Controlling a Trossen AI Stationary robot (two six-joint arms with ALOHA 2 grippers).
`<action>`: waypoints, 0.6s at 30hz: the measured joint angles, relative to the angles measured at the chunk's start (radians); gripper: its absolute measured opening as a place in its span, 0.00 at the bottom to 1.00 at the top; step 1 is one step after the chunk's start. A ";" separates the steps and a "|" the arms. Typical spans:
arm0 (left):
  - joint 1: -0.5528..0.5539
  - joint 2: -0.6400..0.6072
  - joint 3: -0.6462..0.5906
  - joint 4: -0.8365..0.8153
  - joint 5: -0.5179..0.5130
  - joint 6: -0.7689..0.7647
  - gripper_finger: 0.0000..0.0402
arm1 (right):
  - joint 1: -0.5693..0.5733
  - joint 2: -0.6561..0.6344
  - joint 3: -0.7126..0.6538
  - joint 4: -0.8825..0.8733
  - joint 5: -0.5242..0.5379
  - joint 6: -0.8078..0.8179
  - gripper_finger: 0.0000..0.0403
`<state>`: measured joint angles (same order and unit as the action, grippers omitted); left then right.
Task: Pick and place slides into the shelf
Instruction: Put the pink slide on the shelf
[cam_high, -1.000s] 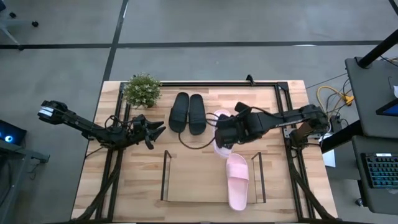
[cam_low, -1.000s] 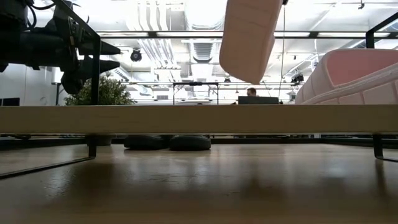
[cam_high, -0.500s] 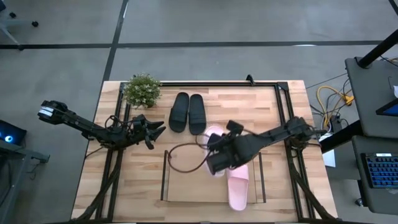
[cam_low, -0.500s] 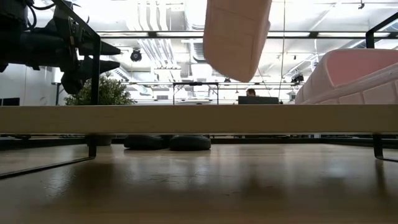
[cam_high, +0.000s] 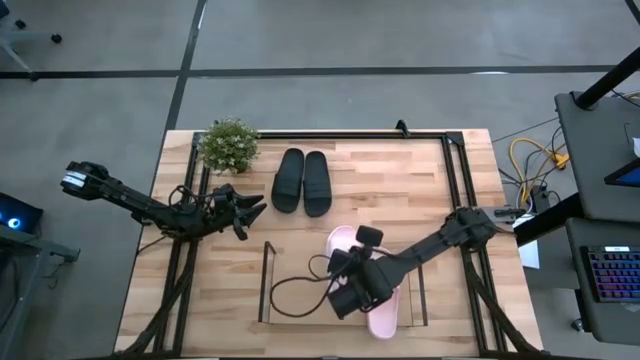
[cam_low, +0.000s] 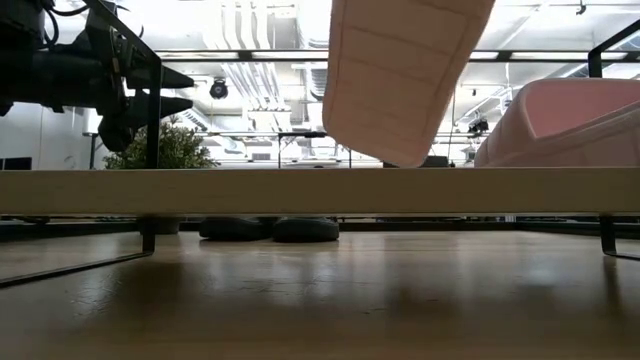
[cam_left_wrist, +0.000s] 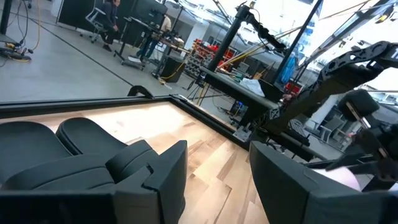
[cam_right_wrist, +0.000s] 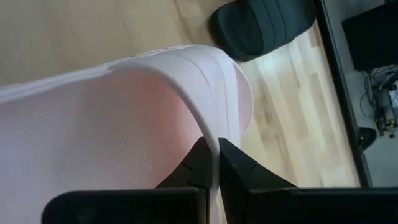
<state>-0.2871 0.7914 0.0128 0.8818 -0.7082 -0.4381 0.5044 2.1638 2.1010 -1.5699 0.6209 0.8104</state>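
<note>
Four slides: two black (cam_high: 303, 181), two pink.
Right gripper (cam_right_wrist: 211, 163) clamps one ribbed pink slide (cam_high: 343, 243) over the shelf (cam_high: 300, 300); left gripper (cam_high: 243, 208) is parted, empty.

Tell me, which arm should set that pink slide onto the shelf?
The right one, probably. The right gripper is already shut on the pink slide, carrying it in the air above the shelf beside the other pink slide. The left gripper sits open, off near the black slides.
</note>
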 joint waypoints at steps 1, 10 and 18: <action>0.000 0.000 0.000 0.000 0.000 0.000 0.40 | 0.003 0.001 -0.003 0.000 0.000 0.010 0.02; 0.000 0.000 0.000 0.000 0.001 0.001 0.40 | 0.029 0.004 -0.041 -0.003 0.000 0.078 0.02; 0.000 0.000 0.000 -0.001 0.001 0.009 0.40 | 0.067 0.030 -0.061 0.000 0.000 0.064 0.02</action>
<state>-0.2871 0.7914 0.0124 0.8810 -0.7071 -0.4294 0.5709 2.1943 2.0399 -1.5694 0.6209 0.8747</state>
